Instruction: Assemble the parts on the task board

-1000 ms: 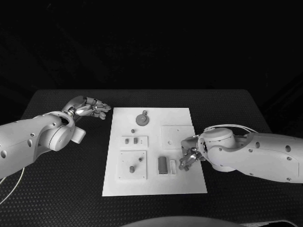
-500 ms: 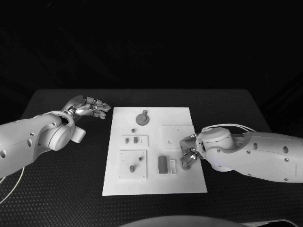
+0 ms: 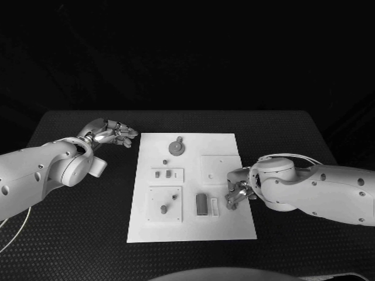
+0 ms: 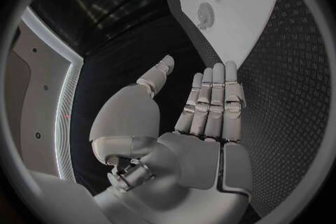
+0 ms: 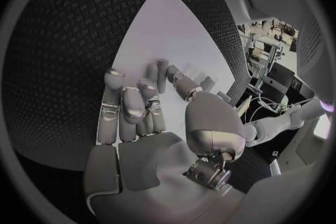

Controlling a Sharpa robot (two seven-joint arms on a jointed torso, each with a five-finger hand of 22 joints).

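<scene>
— Barely anything has shifted since a second ago: the right hand (image 3: 237, 192) has edged a touch along the right side of the white board (image 3: 191, 228), and the left hand (image 3: 111, 133) has kept its place off the board's far left corner.

— What are the fingers doing?

— Left hand: fingers loosely apart, nothing in them — the left wrist view shows a bare palm. Right hand: fingers curled down toward the board; whether they pinch anything I cannot tell.

— And the part it is after?

— My guess is the empty pale frame next to the dark bar (image 3: 201, 204). Both lie on the near half of the board, just beside the right fingertips (image 3: 231, 204), on their inward side.

— Its long axis?

— Runs near-to-far along the board, so the fingers meet it broadside.

— Which arm is nearer?

— The right, clearly; the left hand is well apart, nearer the round piece (image 3: 176, 147) at the far end.
</scene>
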